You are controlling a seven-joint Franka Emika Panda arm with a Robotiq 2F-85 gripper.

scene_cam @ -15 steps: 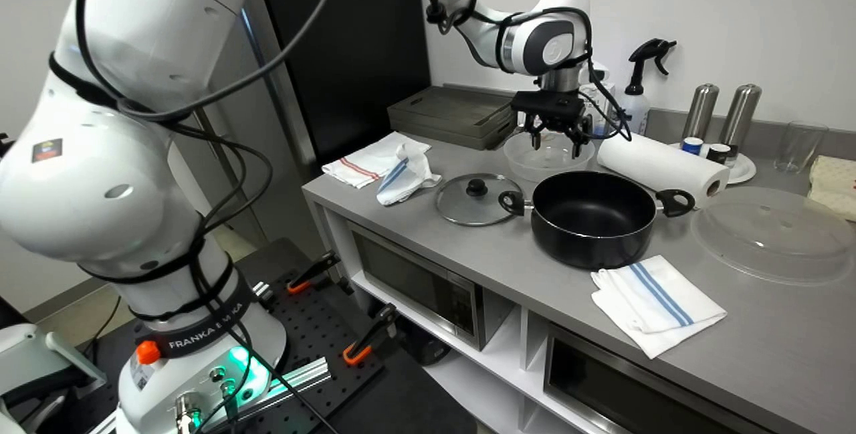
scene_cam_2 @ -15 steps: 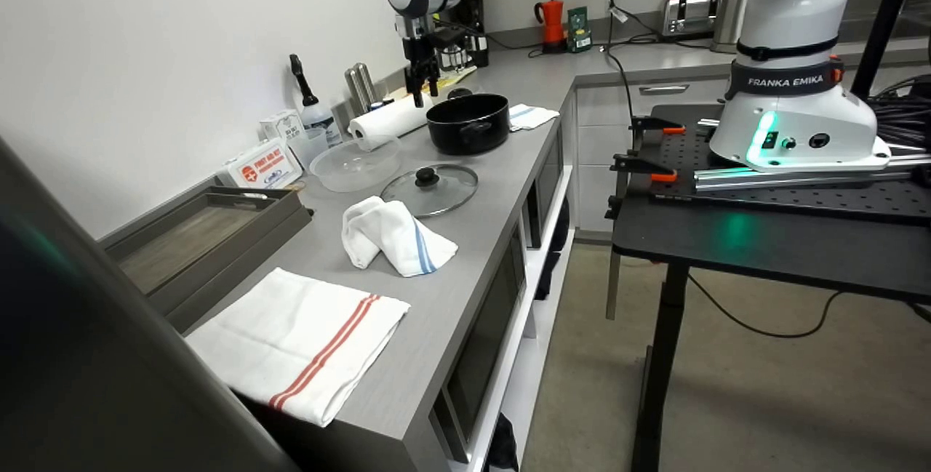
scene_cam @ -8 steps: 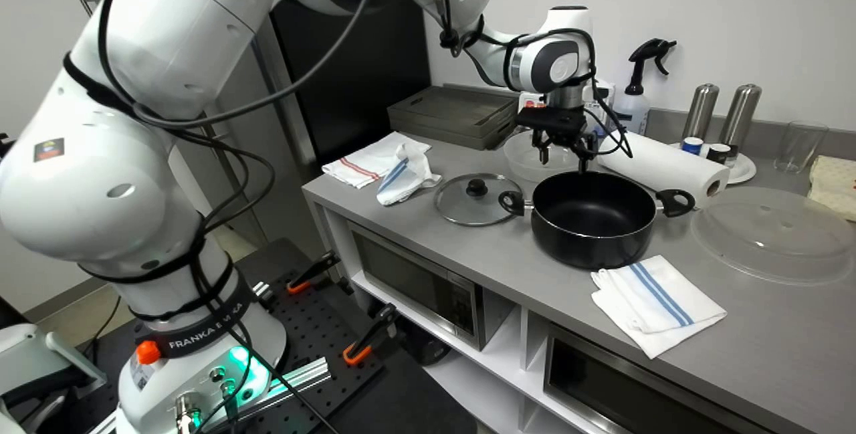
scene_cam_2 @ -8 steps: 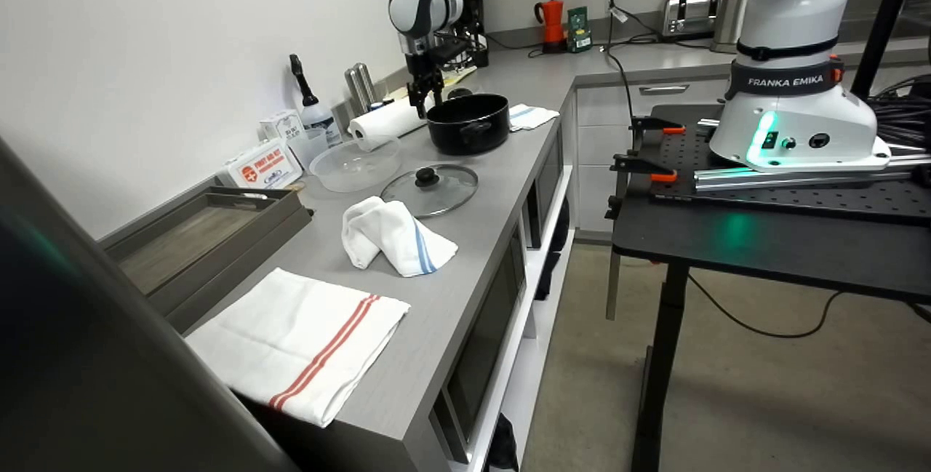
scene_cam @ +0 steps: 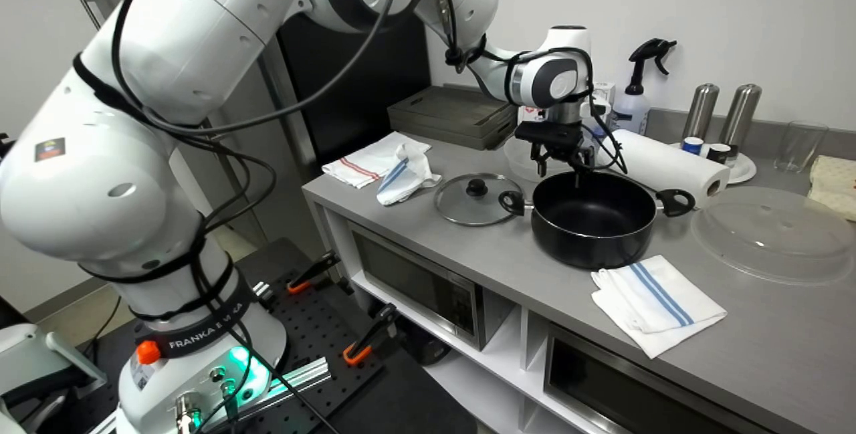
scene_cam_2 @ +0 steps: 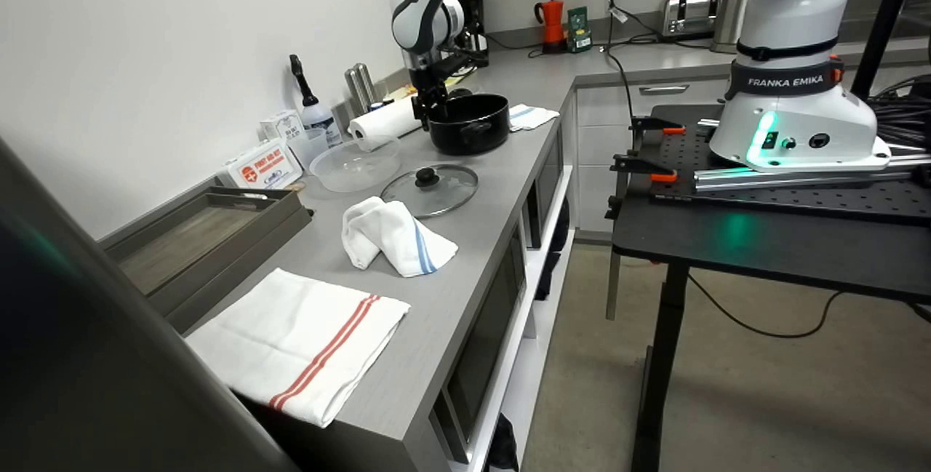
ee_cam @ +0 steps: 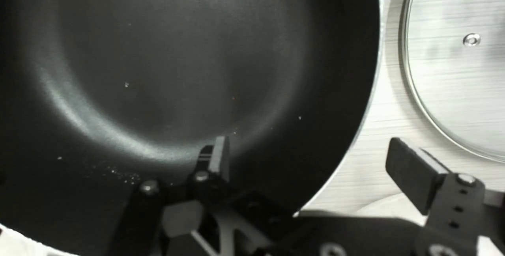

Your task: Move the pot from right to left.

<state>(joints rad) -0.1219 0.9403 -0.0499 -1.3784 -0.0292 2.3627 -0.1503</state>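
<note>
Black and lidless, the pot (scene_cam: 594, 223) sits on the bench (scene_cam: 776, 340); in the wrist view our fingers (ee_cam: 411, 177) stand apart astride its four-o'clock rim, presumably so we can pinch its wall.

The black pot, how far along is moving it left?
Apparently done: the gripper is at the pot, its fingers either side of the rim in the wrist view. In hand: probably the grasp, gripper open. Remaining: grip, move, release; in an exterior view, the pot stands right of the glass lid.
</note>
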